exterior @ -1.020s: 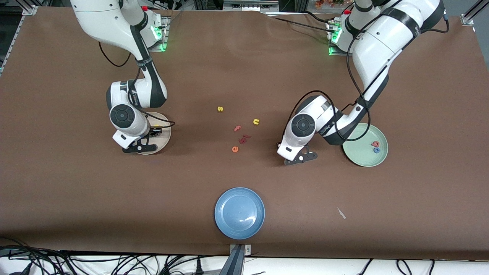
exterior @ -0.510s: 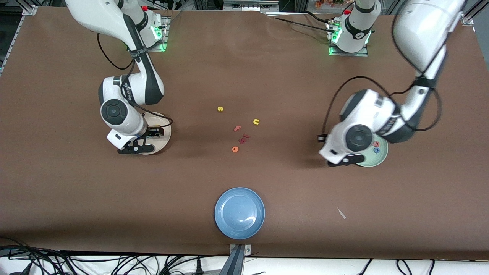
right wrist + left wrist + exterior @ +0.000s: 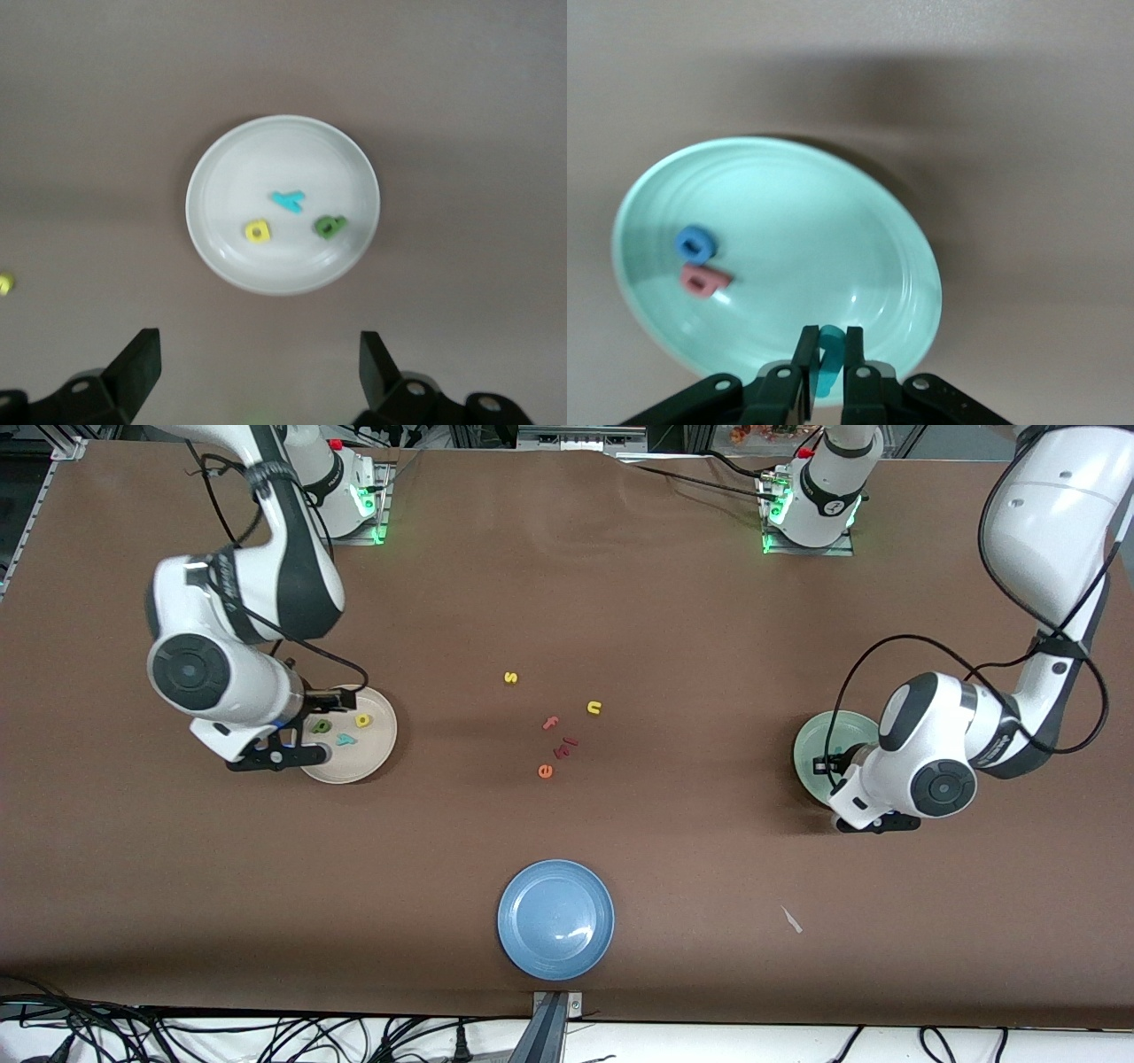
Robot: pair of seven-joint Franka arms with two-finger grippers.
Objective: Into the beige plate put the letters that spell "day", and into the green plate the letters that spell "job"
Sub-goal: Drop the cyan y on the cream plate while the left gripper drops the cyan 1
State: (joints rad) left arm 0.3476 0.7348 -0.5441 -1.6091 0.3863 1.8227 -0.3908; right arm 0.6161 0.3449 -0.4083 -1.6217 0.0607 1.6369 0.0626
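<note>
The beige plate [image 3: 368,755] [image 3: 266,150] lies toward the right arm's end of the table. In it are a green d [image 3: 321,726] [image 3: 330,227], a yellow a [image 3: 362,720] [image 3: 257,232] and a teal y [image 3: 345,739] [image 3: 288,200]. My right gripper [image 3: 275,757] [image 3: 260,350] hangs open and empty, high over the plate's edge. The green plate [image 3: 811,748] [image 3: 824,221] holds a blue o [image 3: 696,243] and a salmon b [image 3: 704,280]; the left hand hides both in the front view. My left gripper [image 3: 877,824] [image 3: 828,341] is over this plate's rim, shut on a teal j [image 3: 830,359].
A blue plate [image 3: 555,919] lies near the table's front edge. Loose letters sit mid-table: a yellow s [image 3: 510,677], a yellow u [image 3: 594,708], a red f [image 3: 551,724], a dark red k [image 3: 567,746] and an orange e [image 3: 545,771]. A white scrap [image 3: 791,919] lies nearer the front camera.
My right gripper opened and rose from the beige plate, uncovering the three letters. My left arm swung from mid-table to over the green plate, still shut.
</note>
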